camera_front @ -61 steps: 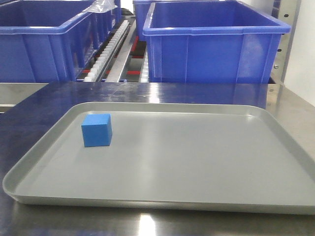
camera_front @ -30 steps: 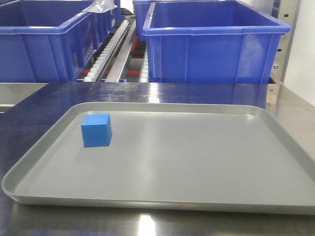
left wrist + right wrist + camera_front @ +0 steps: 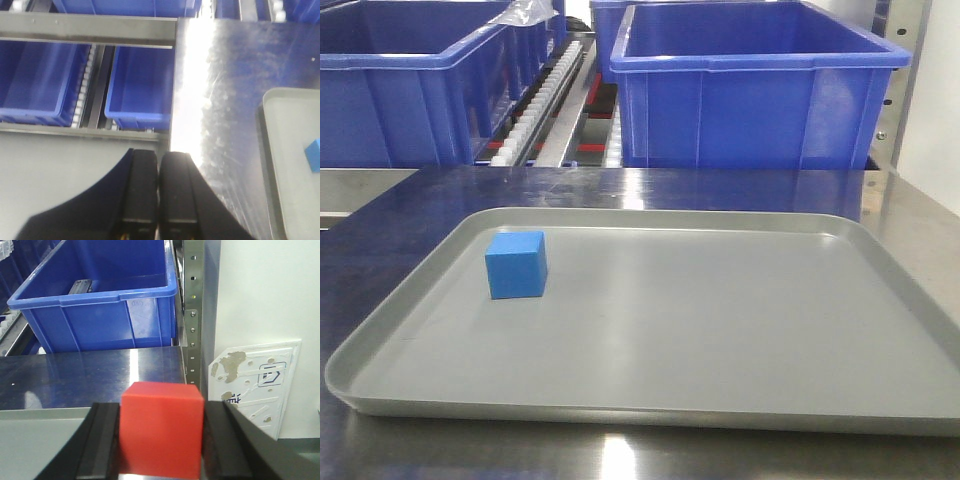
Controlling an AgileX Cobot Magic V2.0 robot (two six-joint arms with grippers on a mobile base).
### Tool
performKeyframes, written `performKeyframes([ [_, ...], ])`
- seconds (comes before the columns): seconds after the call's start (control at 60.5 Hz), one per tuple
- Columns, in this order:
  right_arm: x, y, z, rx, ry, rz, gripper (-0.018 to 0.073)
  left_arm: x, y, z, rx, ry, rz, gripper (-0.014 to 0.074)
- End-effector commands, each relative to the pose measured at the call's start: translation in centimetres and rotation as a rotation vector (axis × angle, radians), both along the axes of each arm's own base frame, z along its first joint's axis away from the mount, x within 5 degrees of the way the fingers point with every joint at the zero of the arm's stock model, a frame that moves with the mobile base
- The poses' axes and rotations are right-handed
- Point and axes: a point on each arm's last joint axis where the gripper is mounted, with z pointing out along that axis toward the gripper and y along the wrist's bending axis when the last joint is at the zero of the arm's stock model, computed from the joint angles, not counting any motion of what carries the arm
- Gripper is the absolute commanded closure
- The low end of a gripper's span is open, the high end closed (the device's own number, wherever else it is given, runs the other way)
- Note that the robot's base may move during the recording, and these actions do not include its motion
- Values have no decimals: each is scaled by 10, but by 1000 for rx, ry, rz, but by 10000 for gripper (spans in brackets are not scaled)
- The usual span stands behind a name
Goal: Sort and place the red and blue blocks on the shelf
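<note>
right gripper (image 3: 161, 446) gripping red block (image 3: 162, 417) between both fingers | left gripper (image 3: 158, 192) hovering with fingers pressed together, empty, beside steel table (image 3: 210, 100) | blue block (image 3: 516, 264) sitting in grey tray (image 3: 720, 330), left-rear part | blue bins (image 3: 750, 100) standing behind

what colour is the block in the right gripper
Bright red; the block shows best in the right wrist view, held by the right gripper.

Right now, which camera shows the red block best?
The right wrist view: the red block fills the lower centre, clamped in the right gripper. The front and left wrist views show none of it, only the blue block on the tray.
</note>
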Motion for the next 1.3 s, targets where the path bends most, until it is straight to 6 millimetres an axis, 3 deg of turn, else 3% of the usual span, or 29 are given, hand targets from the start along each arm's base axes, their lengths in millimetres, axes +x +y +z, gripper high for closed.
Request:
performKeyframes([
  [0.0,0,0,18,-15,-119,-5,502,4,-2,13,1,-75,-17,463],
  [0.248,0,0,18,-15,-119,-5,502,15,-5,8,-17,-30,-25,425],
  [0.314,0,0,18,-15,-119,-5,502,21,-10,4,-43,2,-52,342],
  [0.413,0,0,18,-15,-119,-5,502,37,-19,-4,-111,59,-85,121],
  [0.479,0,0,18,-15,-119,-5,502,48,-26,-10,-181,90,-95,29],
  [0.809,0,0,18,-15,-119,-5,502,102,-53,-40,-376,245,-148,50],
  [0.975,0,0,18,-15,-119,-5,502,121,-73,-37,-366,270,-214,51],
  [1.288,0,0,18,-15,-119,-5,502,151,-130,-34,-348,302,-355,51],
])
